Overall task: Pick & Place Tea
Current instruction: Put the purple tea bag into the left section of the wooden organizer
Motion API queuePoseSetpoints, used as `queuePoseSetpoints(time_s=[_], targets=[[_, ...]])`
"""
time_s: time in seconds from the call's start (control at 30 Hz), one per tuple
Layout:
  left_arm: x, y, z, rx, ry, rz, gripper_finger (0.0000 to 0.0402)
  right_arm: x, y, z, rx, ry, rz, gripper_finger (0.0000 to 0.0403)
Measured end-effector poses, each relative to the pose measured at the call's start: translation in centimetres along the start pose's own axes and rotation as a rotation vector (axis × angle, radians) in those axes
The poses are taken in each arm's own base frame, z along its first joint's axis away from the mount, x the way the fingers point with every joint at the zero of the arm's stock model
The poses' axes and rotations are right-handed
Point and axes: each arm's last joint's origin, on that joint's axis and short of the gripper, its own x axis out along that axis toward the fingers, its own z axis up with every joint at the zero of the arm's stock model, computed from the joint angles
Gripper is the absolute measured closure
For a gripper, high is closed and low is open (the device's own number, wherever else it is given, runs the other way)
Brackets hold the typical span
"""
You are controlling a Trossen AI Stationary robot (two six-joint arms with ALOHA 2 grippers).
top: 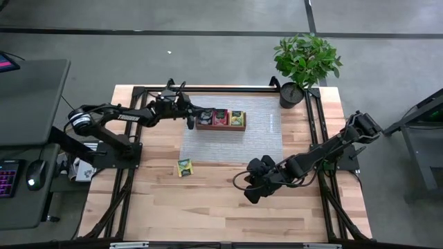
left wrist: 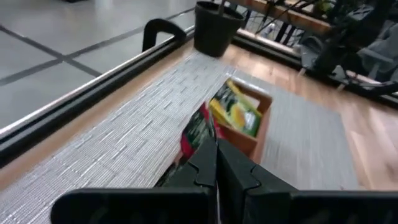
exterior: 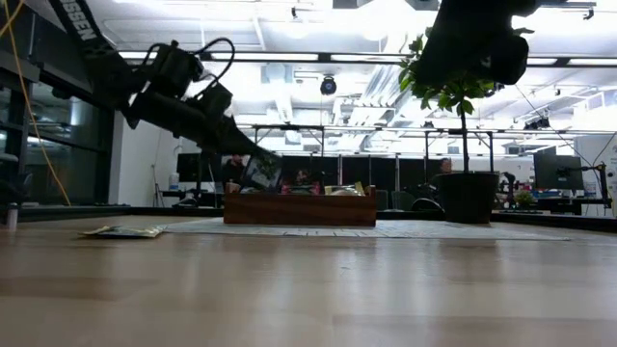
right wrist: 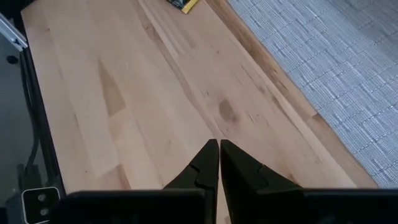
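Tea packets in two spots: several standing on edge in wooden tray (top: 220,126) on grey woven mat (top: 232,142), plus one lying flat on bare tabletop (top: 208,200), well apart from tray, off mat's near-left corner. Loose packet (top: 185,167) yellow-green w/ dark printed label, flat, square, sitting slightly askew to table edges; label text too small to read. In low view seen as thin sliver on wood (exterior: 122,230).

Tray: brown wood, rectangular, three compartments, long axis running left-right across table. Dark packets at left end, red packets (left wrist: 194,134) in middle, yellow-green packets (left wrist: 237,112) at right end, glossy, leaning a bit. Print on all unreadable.

Left gripper (top: 188,115) at tray's left end, jaws together, clamped on a dark packet (exterior: 260,173) held tilted, just above tray's left compartment per low view. White lettering on left arm's upper link partly visible in low view, cut off, not fully legible.

Right gripper (top: 253,188) well above bare wood near mat's near-right corner, jaws together, nothing between them. Fingers (right wrist: 205,167) dark, matte, w/ toothed inner edges.

Tabletop light butcher-block planks, visible grain. Mat ribbed, fine weave. Potted plant (top: 304,62) in black pot at far-right corner. Black metal frame around table.
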Motion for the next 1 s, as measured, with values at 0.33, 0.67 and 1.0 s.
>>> queuePoseSetpoints(time_s=[0.33, 0.67, 1.0], targets=[[0.3, 0.4, -1.0, -0.025, 0.063, 0.073, 0.0401, 0.0, 0.0, 0.0, 0.026, 0.003, 0.005, 0.0391], [0.3, 0.6, -1.7, -0.044, 0.132, 0.108, 0.0401, 0.0, 0.1, 0.0, 0.027, -0.001, 0.006, 0.0391], [0.3, 0.5, -1.5, -0.002, 0.12, 0.093, 0.0384, 0.0, 0.0, 0.0, 0.026, -0.008, 0.002, 0.0391]])
